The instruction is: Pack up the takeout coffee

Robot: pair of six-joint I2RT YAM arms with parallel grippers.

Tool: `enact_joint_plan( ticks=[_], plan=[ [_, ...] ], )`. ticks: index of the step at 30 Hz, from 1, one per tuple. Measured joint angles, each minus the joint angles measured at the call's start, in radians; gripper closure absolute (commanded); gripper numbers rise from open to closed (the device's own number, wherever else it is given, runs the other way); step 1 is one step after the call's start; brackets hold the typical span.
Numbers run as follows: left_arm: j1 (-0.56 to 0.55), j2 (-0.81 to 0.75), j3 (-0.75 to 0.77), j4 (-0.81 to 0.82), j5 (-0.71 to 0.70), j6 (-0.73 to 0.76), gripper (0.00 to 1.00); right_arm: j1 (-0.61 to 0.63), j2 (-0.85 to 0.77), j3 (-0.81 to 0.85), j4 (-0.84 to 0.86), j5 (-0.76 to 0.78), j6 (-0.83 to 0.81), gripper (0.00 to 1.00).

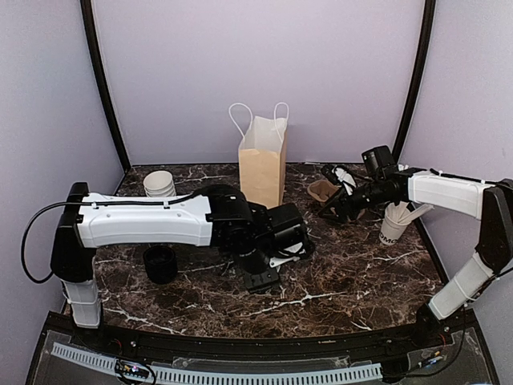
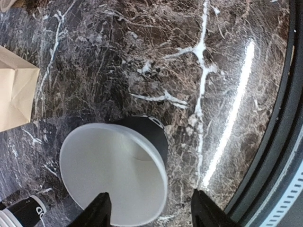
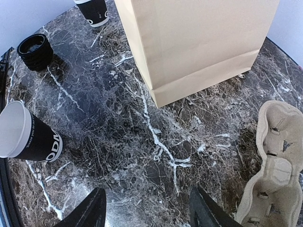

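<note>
The coffee cup (image 2: 113,172) is black outside and white inside, and has no lid on it. It stands on the marble table, also in the right wrist view (image 3: 28,135). My left gripper (image 2: 150,193) is open just above it. One finger is over the cup's mouth and the other is outside its rim, over bare table. In the top view my left gripper (image 1: 268,269) covers the cup. A stack of black lids (image 1: 160,263) sits at the front left. The brown paper bag (image 1: 261,160) stands upright at the back middle. My right gripper (image 1: 330,210) is open and empty, above the table right of the bag.
A stack of lidless cups (image 1: 159,184) stands at the back left. A brown pulp cup carrier (image 3: 274,165) lies right of the bag, close to my right gripper. A white cup of stirrers (image 1: 394,223) stands at the far right. The table's front edge (image 2: 279,142) is near the left gripper.
</note>
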Motion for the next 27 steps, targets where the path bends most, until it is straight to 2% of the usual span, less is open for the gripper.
enact_joint_plan(
  ticks=[3,7,11,14,18,27],
  plan=[
    [0.003,-0.053,-0.023,-0.001,-0.003,-0.027,0.22,0.000,0.000,0.000,0.003,-0.003,0.000,0.39],
    [0.040,-0.219,-0.056,-0.039,-0.024,-0.105,0.30,0.000,0.003,-0.001,0.005,-0.009,0.000,0.39],
    [0.156,-0.358,-0.088,-0.110,-0.061,-0.211,0.35,0.000,0.017,-0.001,0.005,-0.013,0.000,0.39],
    [0.271,-0.425,-0.185,-0.159,-0.046,-0.278,0.38,0.000,0.024,-0.001,0.005,-0.016,0.000,0.39],
    [0.391,-0.447,-0.317,-0.208,0.014,-0.327,0.39,0.002,0.039,-0.001,0.005,-0.023,-0.001,0.39],
    [0.494,-0.428,-0.433,-0.231,0.096,-0.335,0.39,0.014,0.048,-0.001,0.003,-0.028,-0.004,0.39]
  ],
)
